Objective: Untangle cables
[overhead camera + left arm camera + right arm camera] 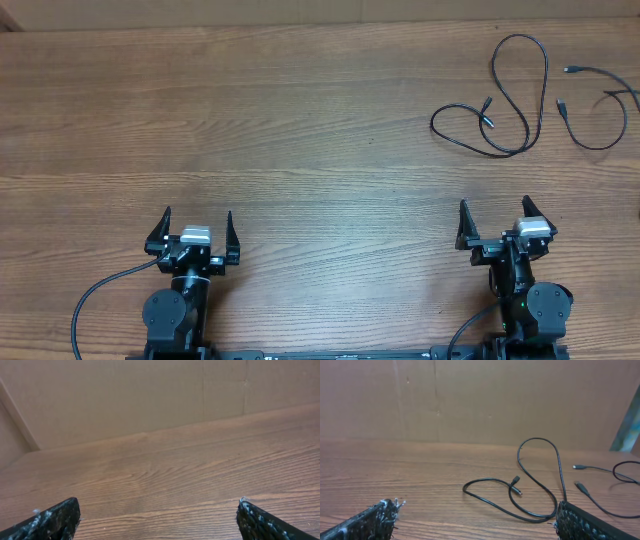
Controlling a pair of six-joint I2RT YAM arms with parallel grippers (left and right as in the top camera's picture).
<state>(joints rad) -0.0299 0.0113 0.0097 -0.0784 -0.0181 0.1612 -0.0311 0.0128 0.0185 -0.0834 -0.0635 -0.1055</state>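
Observation:
Two thin black cables lie at the far right of the wooden table (pixel 300 130). One cable (pixel 546 75) forms a tall loop that crosses over itself, with both plugs lying inside its lower loop. The other cable (pixel 600 148) lies just to its right in an open curve and runs off the right edge. The two appear apart. In the right wrist view the looped cable (pixel 464 488) lies ahead and the other cable (pixel 600 469) is at far right. My left gripper (pixel 198 222) (pixel 158 502) and right gripper (pixel 495 208) (pixel 475 505) are open and empty near the front edge.
A brown cardboard wall (pixel 150 400) (pixel 470 400) stands along the table's far edge. The black wires of the arms (pixel 90 300) trail off the front edge by the bases.

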